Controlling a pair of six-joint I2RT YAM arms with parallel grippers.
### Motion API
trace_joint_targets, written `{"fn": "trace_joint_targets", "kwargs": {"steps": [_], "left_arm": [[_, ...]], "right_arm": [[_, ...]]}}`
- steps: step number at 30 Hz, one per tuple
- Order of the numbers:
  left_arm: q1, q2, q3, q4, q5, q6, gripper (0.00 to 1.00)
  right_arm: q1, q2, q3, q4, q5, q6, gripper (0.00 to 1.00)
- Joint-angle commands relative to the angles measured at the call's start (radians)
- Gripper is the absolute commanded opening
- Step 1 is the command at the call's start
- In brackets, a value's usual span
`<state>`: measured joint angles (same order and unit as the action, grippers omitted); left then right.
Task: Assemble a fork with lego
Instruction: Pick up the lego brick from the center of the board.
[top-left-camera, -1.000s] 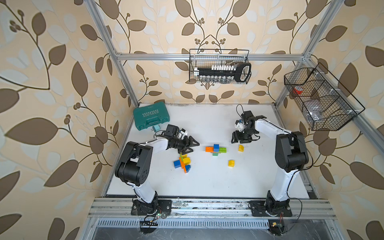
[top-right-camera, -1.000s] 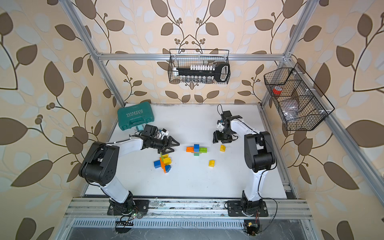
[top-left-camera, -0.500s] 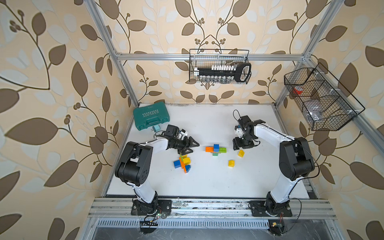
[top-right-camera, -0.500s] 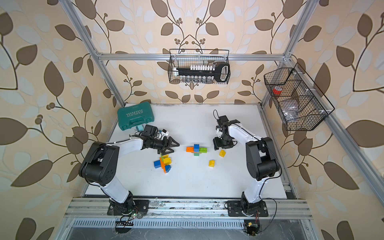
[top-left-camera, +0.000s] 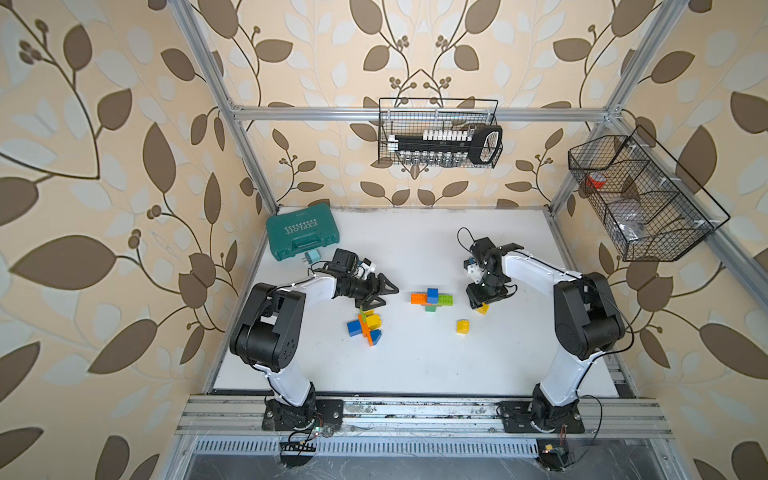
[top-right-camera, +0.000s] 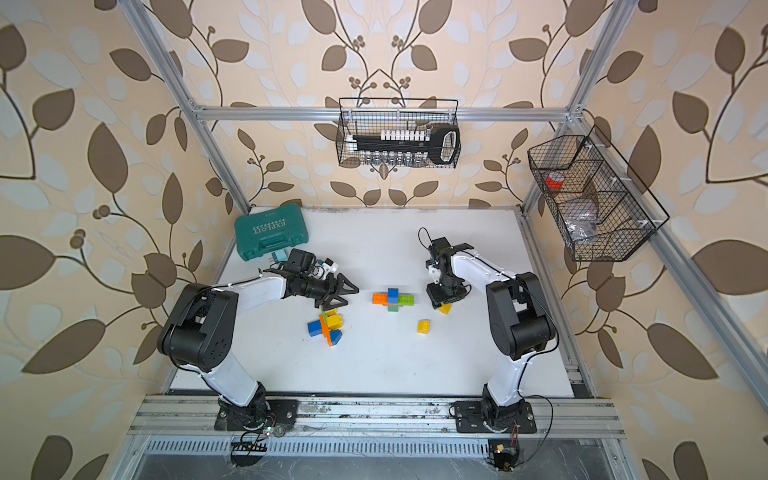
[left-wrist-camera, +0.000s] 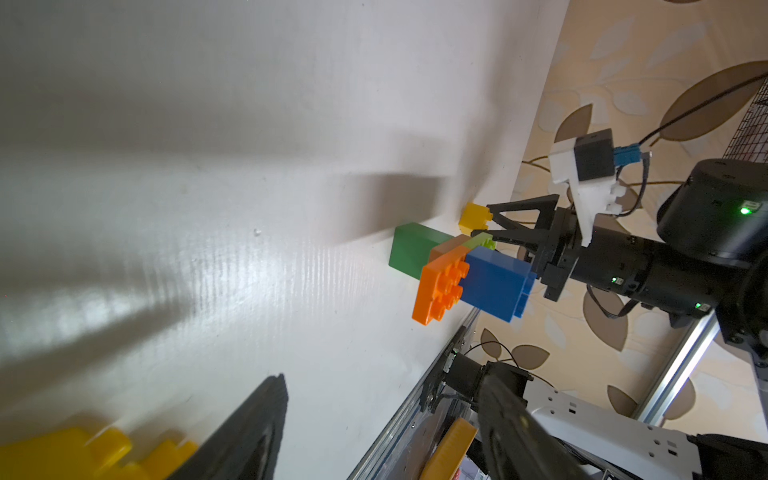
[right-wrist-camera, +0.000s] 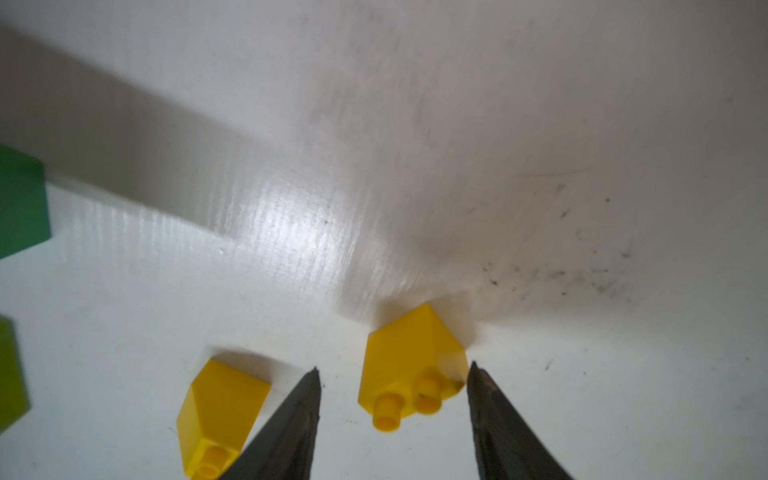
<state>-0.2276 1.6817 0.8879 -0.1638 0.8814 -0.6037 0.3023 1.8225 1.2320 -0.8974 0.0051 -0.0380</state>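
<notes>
Where the table (top-left-camera: 415, 365) lies nearest, a studded blue-orange-yellow lego pile (top-left-camera: 365, 328) and a loose yellow brick (top-left-camera: 463, 326) sit before an orange-blue-green cross (top-left-camera: 432, 296). The left gripper (top-left-camera: 390, 296) gapes empty behind the pile. The right wrist view shows the right gripper (right-wrist-camera: 393, 368) parted astride a second yellow brick (right-wrist-camera: 409, 361), ungripped. Farther, a wall basket (top-left-camera: 436, 99) holds a black rack (top-left-camera: 436, 143).

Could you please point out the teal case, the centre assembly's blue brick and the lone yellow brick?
teal case (top-left-camera: 301, 233): in a top view, lid centre.
blue brick (top-left-camera: 432, 295): in a top view, studded top.
lone yellow brick (top-left-camera: 463, 326): in a top view, top face.
</notes>
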Motion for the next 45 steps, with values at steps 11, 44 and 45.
{"fn": "trace_joint_targets", "kwargs": {"steps": [11, 44, 45], "left_arm": [[0.011, -0.01, 0.031, 0.001, 0.02, 0.022, 0.75], [0.006, 0.015, 0.036, 0.021, 0.048, 0.004, 0.75], [0.004, 0.014, 0.036, 0.018, 0.049, 0.006, 0.75]], "right_arm": [[0.052, -0.013, -0.068, 0.028, 0.11, 0.04, 0.45], [0.054, 0.005, 0.001, 0.017, 0.029, 0.04, 0.26], [0.055, 0.0, 0.008, 0.011, 0.031, 0.035, 0.22]]}}
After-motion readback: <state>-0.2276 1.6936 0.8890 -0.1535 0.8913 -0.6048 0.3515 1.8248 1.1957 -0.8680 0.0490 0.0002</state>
